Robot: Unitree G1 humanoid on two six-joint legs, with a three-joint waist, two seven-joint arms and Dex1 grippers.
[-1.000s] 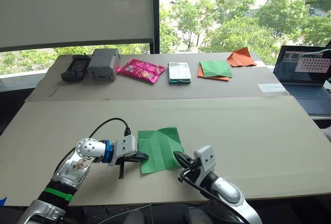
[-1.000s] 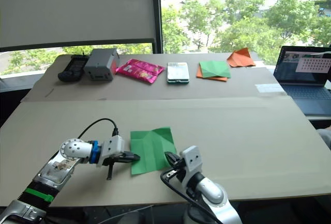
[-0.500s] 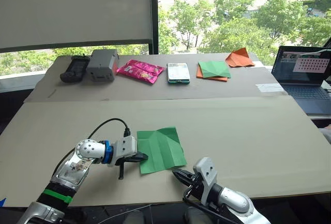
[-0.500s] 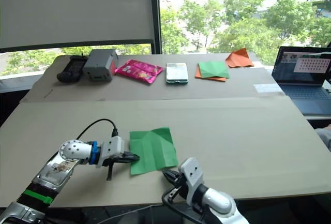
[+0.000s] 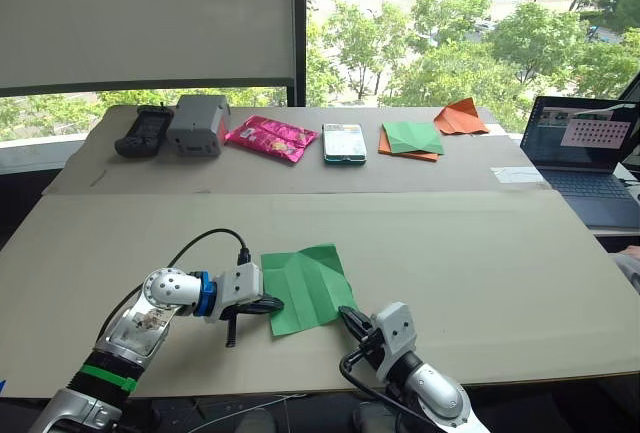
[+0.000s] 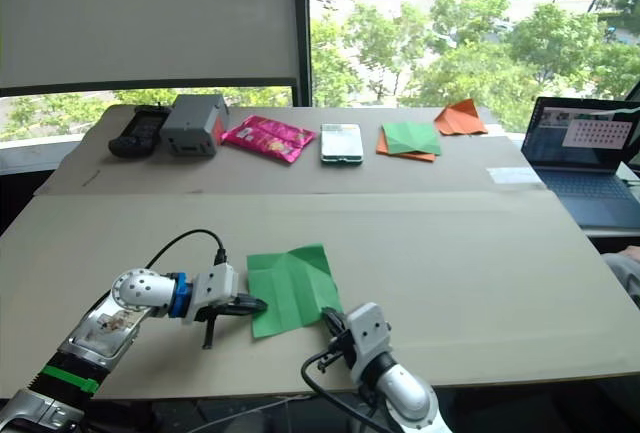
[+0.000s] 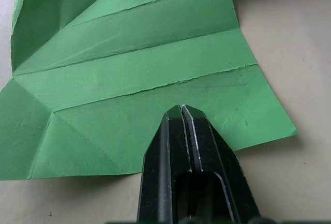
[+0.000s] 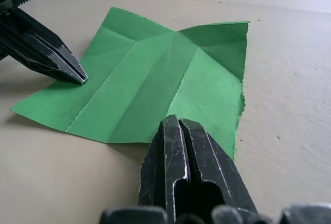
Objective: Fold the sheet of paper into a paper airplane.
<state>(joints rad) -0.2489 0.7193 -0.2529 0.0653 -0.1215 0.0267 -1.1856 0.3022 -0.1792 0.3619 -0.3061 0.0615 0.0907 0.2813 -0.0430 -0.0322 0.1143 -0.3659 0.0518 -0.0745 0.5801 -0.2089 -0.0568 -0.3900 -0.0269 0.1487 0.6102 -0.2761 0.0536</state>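
Both jaws are pressed together, holding nothing. The left gripper (image 5: 272,304) rests its tip on the left edge of the sheet (image 5: 306,287), which lies creased and nearly flat on the near table (image 5: 480,253). The right gripper (image 5: 349,317) points its tip at the sheet's near right corner.

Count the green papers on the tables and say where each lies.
2. The creased sheet of paper lies on the near table between the grippers; another green sheet tops the orange paper on the far table. More may be hidden beneath.
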